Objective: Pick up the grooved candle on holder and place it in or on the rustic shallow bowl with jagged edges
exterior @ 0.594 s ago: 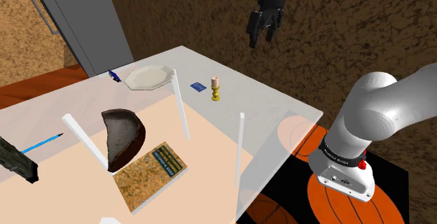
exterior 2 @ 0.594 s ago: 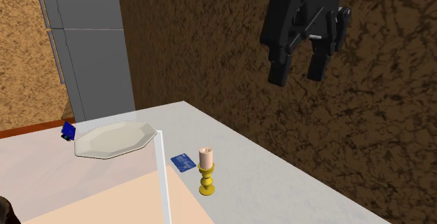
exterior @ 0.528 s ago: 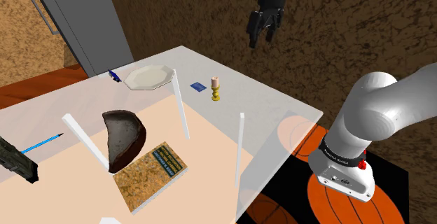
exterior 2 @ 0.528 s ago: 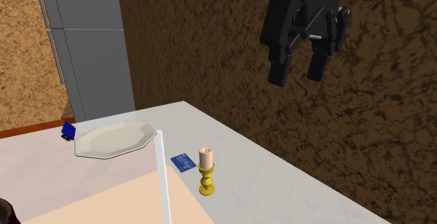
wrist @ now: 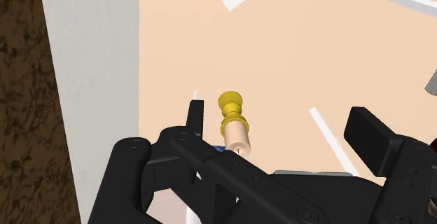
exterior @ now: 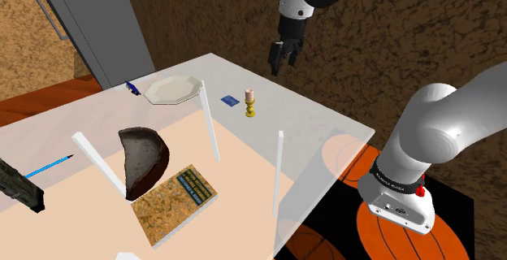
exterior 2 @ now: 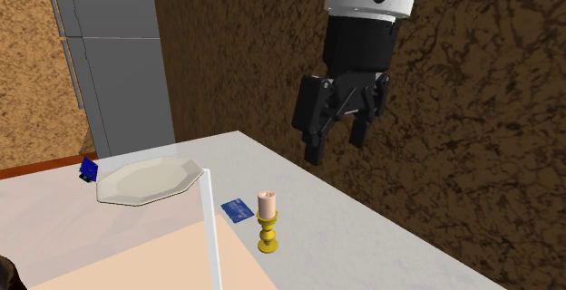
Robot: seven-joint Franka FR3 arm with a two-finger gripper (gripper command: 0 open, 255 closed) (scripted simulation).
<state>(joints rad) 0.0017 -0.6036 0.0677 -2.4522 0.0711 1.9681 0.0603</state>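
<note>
While one gripper hangs open, one candle and one bowl stand apart.

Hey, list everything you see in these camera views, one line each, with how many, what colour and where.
Candle on holder: one, pale pink on yellow, upright on the table near the brown wall.
Card: one, blue, flat beside the candle.
Plate: one, off-white, toward the cabinet.
Small object: one, blue, beside the plate.
Bowl: one, dark brown, mid-table.
Book: one, speckled brown, next to the bowl.
Pencil: one, blue, shoulder view's left.
Table: one, pale top, white legs.
Cabinet: one, grey, behind the table.
Arm: one, white.
Gripper: one, black, fingers open, above the candle.
</note>
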